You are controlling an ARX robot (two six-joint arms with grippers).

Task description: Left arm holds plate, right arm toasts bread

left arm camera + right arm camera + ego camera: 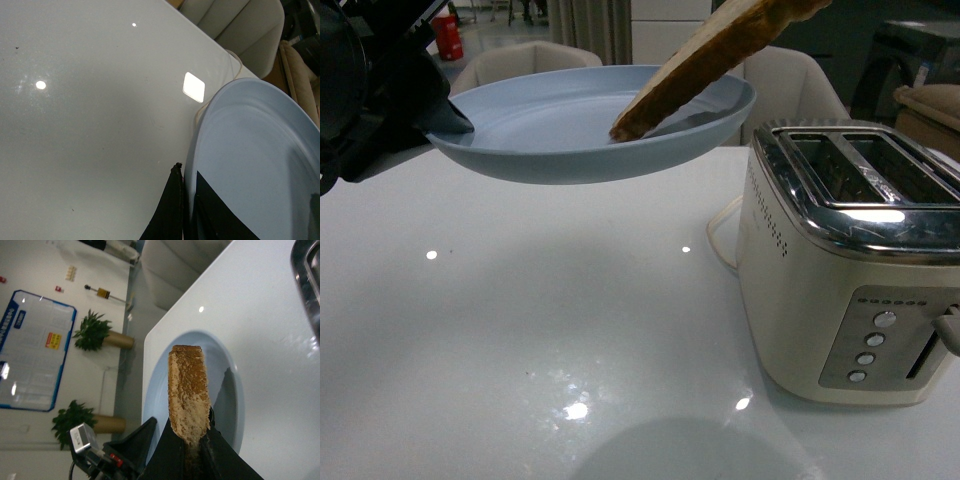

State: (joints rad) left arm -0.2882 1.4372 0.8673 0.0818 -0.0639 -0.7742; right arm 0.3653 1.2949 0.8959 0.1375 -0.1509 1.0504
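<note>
Over the white tabletop (570,330), we are clamping the plate (590,140) by its rim with left fingers (170,220) and gripping the bread (720,58) with right fingers (172,460), its long axis slanting down over the plate, the toaster (820,280) lying to its right.

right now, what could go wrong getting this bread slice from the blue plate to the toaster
The right gripper clamps the light brown half-slice of bread at one end only; the free end could sag, tear or slip.
Its lower end is down inside the rim of the round pale blue plastic plate, so a sideways move toward the cream toaster could catch it.
The left gripper pinches that raised plate only at its edge; a knock could tip it.
</note>
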